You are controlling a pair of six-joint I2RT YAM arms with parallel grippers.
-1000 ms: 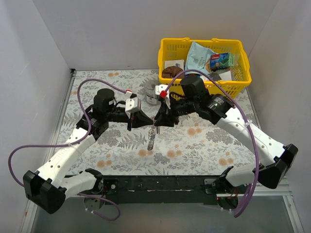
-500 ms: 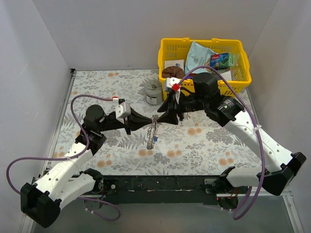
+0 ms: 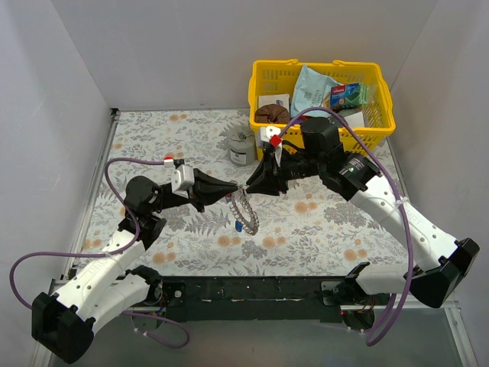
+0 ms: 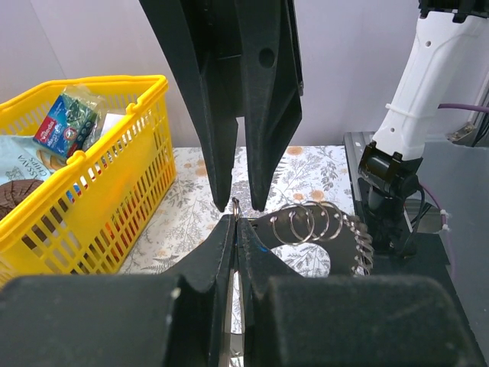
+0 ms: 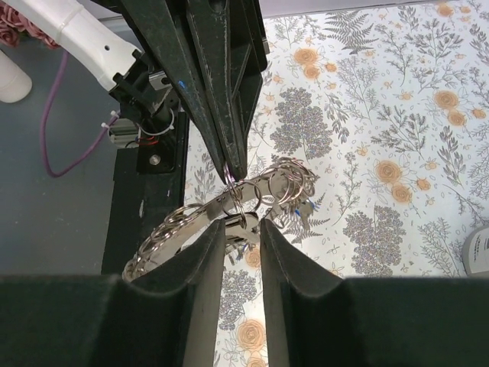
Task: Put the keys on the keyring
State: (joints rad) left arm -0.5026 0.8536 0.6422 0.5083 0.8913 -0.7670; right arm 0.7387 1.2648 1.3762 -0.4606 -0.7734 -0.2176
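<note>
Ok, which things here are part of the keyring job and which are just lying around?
Job in hand: keyring; left end effector, pinching it; right end effector, at its rings.

Lying about: yellow basket; pale blue packet inside it; grey tin cup.

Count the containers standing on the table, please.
2. A yellow basket stands at the far right corner; a grey tin cup stands beside its near left corner. The arms may hide a smaller one.

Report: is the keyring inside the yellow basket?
No; the keyring hangs from the left tool above the table, well apart from the basket.
</note>
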